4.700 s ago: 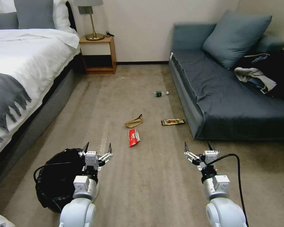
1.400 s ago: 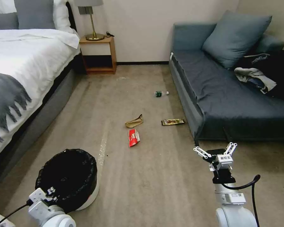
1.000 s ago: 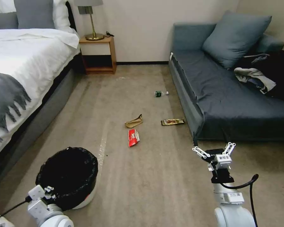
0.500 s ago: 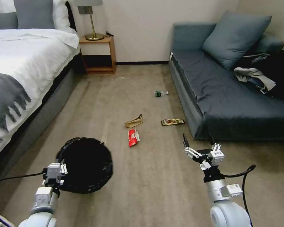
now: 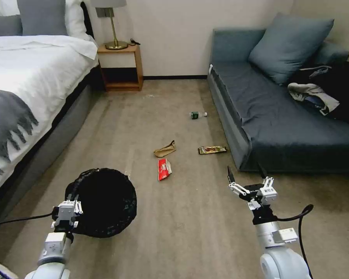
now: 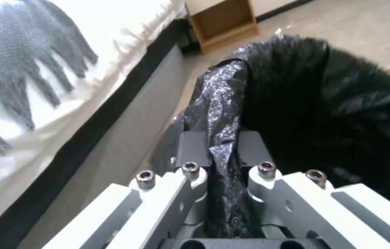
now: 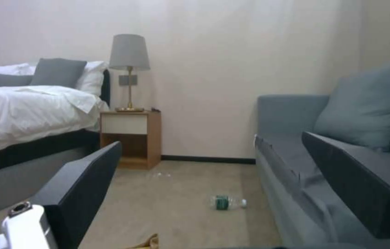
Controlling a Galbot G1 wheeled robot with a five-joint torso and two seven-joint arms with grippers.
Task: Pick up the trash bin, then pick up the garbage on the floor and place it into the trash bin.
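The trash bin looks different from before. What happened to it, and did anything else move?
The left gripper reached to the left side of the trash bin, clamped on its bag-lined rim, and lifted it forward and tilted. The right gripper, open, swung out to the side and came partway back. The red wrapper, paper bag, gold wrapper and bottle stayed where they were.

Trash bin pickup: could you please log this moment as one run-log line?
left gripper: shut on trash bin rim, bin lifted | right gripper: open, empty, above carpet | garbage: four pieces on floor
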